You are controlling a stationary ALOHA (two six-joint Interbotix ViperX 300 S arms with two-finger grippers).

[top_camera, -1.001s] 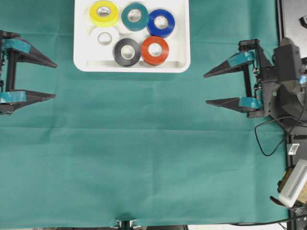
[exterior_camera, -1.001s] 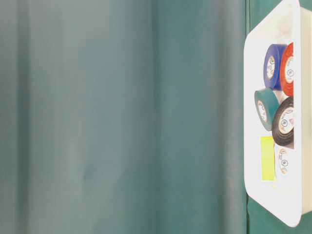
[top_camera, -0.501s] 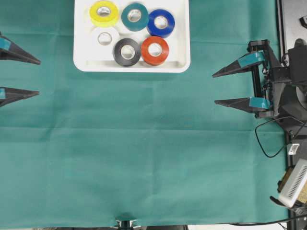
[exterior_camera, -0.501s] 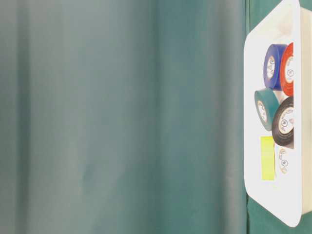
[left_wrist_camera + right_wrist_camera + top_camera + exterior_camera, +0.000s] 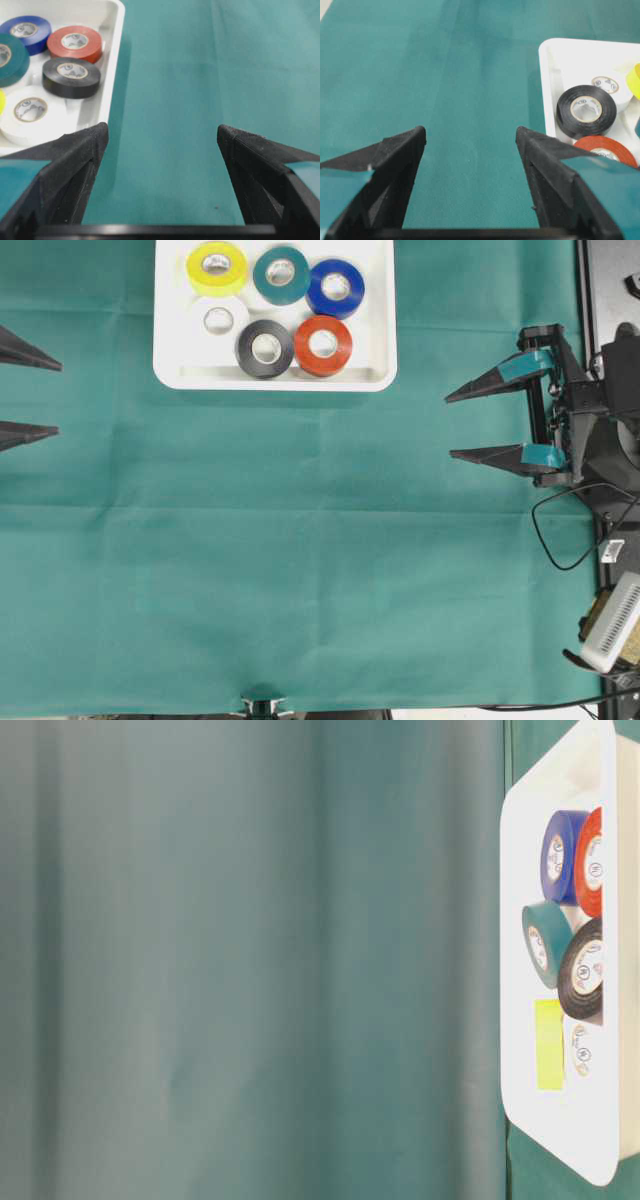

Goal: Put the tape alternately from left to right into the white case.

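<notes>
- Case [image 5: 375, 310]: white.
- Tape: yellow [image 5: 217, 267], teal [image 5: 281, 274], blue [image 5: 336, 288], white [image 5: 219, 320], black [image 5: 265, 348], red [image 5: 323, 344]; pale cores.
- Surface [image 5: 300, 540]: plain green cloth.
- Right gripper [image 5: 450, 426]: black, teal bands.

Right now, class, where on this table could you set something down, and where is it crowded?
Bare green cloth lies open below the white case, between the open left pincer and the open right pincer. The case is crowded: six rolls of tape fill most of it, leaving only thin margins along its rim.
</notes>
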